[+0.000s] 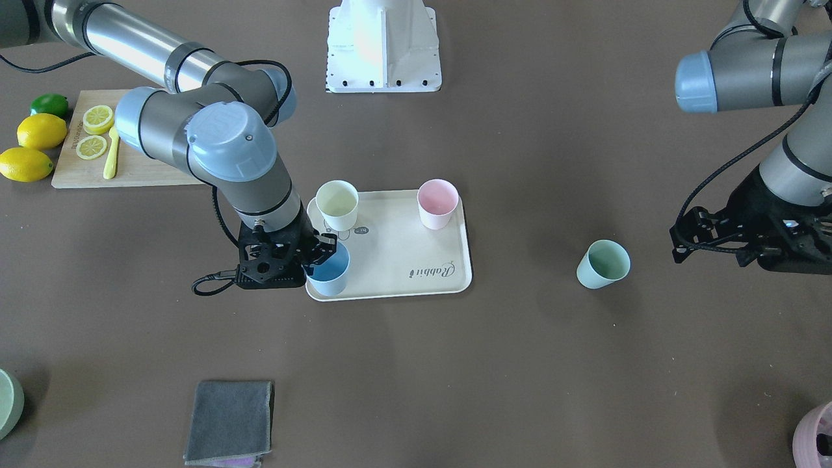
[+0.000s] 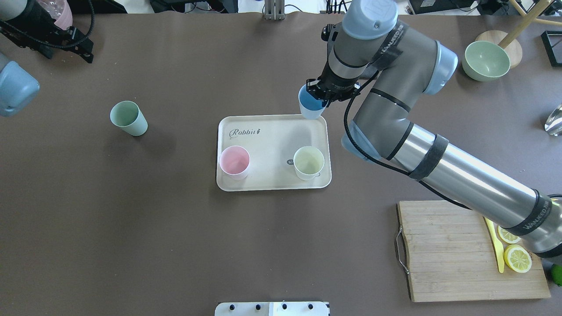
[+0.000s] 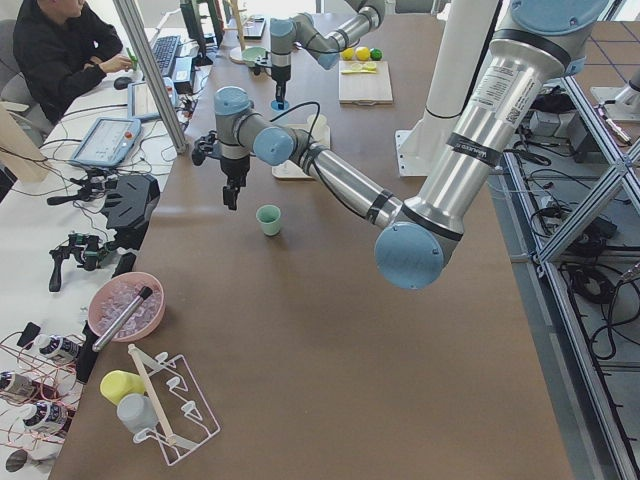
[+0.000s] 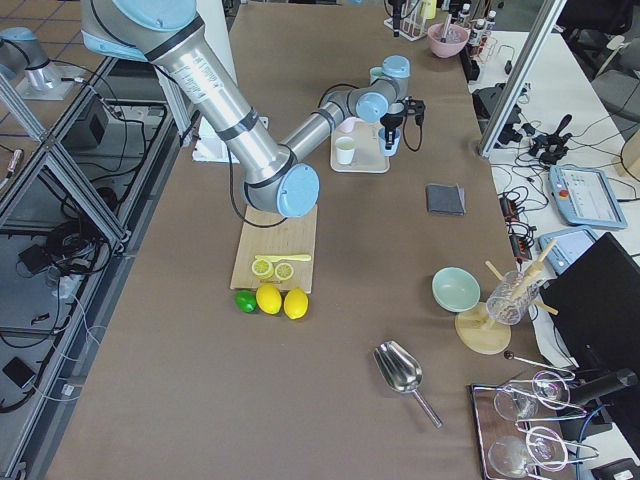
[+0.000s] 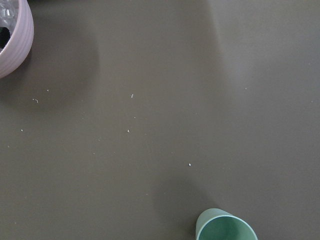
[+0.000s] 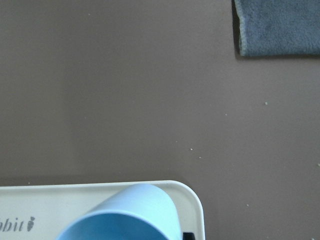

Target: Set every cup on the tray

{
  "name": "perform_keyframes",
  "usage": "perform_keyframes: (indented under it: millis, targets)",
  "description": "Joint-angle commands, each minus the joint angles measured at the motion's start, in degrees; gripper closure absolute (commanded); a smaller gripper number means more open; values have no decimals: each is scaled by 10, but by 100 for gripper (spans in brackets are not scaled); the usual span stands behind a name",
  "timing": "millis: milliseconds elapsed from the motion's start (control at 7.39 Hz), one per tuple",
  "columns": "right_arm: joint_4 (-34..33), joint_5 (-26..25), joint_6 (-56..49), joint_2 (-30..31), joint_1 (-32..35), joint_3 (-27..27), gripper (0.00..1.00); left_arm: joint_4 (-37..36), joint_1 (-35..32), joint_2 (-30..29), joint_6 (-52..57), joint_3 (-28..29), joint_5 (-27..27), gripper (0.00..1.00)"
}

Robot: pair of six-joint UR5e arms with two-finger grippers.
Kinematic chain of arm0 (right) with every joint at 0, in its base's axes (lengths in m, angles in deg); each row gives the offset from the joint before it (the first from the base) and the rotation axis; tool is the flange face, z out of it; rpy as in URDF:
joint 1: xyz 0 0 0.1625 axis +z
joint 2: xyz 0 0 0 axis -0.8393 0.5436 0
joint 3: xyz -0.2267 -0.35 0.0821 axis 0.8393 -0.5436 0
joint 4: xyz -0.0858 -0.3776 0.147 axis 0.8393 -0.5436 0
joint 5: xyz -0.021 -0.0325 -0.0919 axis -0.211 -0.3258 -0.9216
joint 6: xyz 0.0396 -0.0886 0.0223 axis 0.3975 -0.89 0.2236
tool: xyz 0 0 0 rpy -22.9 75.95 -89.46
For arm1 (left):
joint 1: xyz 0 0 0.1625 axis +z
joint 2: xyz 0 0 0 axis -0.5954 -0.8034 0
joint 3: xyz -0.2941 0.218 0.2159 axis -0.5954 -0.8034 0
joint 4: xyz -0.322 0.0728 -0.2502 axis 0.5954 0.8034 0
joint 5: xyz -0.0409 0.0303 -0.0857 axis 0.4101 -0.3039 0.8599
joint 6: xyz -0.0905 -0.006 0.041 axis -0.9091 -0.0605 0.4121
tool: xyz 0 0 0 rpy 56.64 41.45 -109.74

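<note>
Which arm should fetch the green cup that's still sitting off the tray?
Probably the left. Its jaws hang near the mint green cup, on the same side of the tray, while the right arm's jaws are at the tray's far end, busy gripping the light blue cup.

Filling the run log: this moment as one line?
right gripper: shut on blue cup at tray corner | yellow cup, pink cup: on tray | green cup: on table | left gripper: empty

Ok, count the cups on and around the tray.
4. The pale yellow cup and pale pink cup stand on the tray; light blue cup is in the right pincer at the tray's corner; mint green cup stands on the table, off the tray. None looks hidden.
</note>
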Motion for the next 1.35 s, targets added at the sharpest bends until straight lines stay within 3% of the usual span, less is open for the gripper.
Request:
perform_keyframes:
  millis: [0, 271, 406, 541, 947, 1218]
  targets:
    - [37, -9, 37, 0, -24, -26, 100, 58, -3, 7, 6, 41, 2, 3]
    - [37, -9, 45, 3, -32, -23, 100, 60, -2, 8, 1, 40, 2, 3]
    - [37, -9, 52, 4, -33, -23, 88, 60, 0, 8, -4, 40, 2, 3]
    - [37, -10, 62, 4, -33, -23, 1, 62, 8, 8, -27, 35, 2, 3]
    - [36, -2, 64, 4, 1, -18, 0, 190, 78, 32, -133, 66, -3, 3]
    - [31, 30, 58, 3, 32, -10, 0, 209, 93, 52, -143, 67, -6, 3]
